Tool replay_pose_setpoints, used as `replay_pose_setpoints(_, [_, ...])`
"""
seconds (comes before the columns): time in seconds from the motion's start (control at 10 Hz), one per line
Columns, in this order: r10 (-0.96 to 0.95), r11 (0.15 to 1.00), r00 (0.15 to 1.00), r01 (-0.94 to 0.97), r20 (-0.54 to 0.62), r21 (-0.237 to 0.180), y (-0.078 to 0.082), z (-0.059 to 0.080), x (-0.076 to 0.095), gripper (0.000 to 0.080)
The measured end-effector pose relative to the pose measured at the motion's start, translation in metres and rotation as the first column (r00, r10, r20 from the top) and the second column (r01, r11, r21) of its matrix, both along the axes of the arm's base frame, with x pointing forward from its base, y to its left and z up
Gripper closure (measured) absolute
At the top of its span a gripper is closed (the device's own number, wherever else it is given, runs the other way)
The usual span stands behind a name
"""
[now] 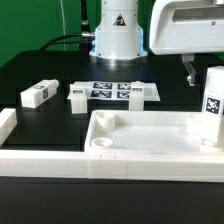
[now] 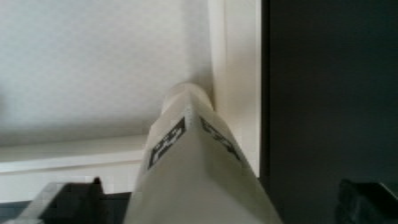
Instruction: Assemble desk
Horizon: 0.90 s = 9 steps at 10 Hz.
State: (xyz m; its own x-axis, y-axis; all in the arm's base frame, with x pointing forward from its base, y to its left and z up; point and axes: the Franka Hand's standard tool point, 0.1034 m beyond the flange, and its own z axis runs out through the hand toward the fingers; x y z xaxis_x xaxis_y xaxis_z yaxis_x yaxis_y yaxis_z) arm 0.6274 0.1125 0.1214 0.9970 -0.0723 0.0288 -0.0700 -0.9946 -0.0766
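A: Tool (image 2: 217,204) state?
B: Spread. In the wrist view both dark fingertips (image 2: 71,203) sit clear of the upright leg (image 2: 199,165) between them, with a gap on each side. Only the tips show; the rest is cut off.
A: So nothing pinched?
B: Nothing. The leg stands on its own in a corner of the tray top (image 1: 150,140), against the raised rim. The tag on its face is blurred and can't be read.
A: Where's the tray top?
B: Flat on the desk (image 1: 60,120), at the near edge, toward the exterior view's right. Its right end runs out of frame, so that end is cut off. A round socket (image 1: 104,143) shows in its near corner on the exterior view's left.
A: Does the exterior view show the tool?
B: Partly. The white tool body is up top, with one dark finger (image 1: 188,68) hanging beside the leg. I can't make out the other finger. The frame edge crops the leg there.
A: Other parts?
B: A second leg (image 1: 37,95) lies near the desk's edge on the exterior view's left. A third leg (image 1: 78,93) is just beside the marker board (image 1: 118,92) mid-desk; touching or not, can't tell. A white border rail (image 1: 40,162) runs along the near edge. The robot base (image 1: 118,35) is at the far edge, top cropped.
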Motion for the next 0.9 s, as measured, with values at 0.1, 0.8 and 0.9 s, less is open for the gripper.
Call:
replay_pose_setpoints(0.1, [0.134, 0.991, 0.991, -0.133, 0.019, -0.017, 0.0, 0.0003, 0.0015, 0.015])
replay_pose_setpoints(0.8, [0.671, 0.741, 0.741, -0.667, 0.025, -0.079, -0.0053, -0.0029, 0.0006, 0.015])
replay_pose_setpoints(0.9, [0.672, 0.739, 0.74, -0.669, 0.025, -0.08, -0.0057, -0.003, 0.0007, 0.0189])
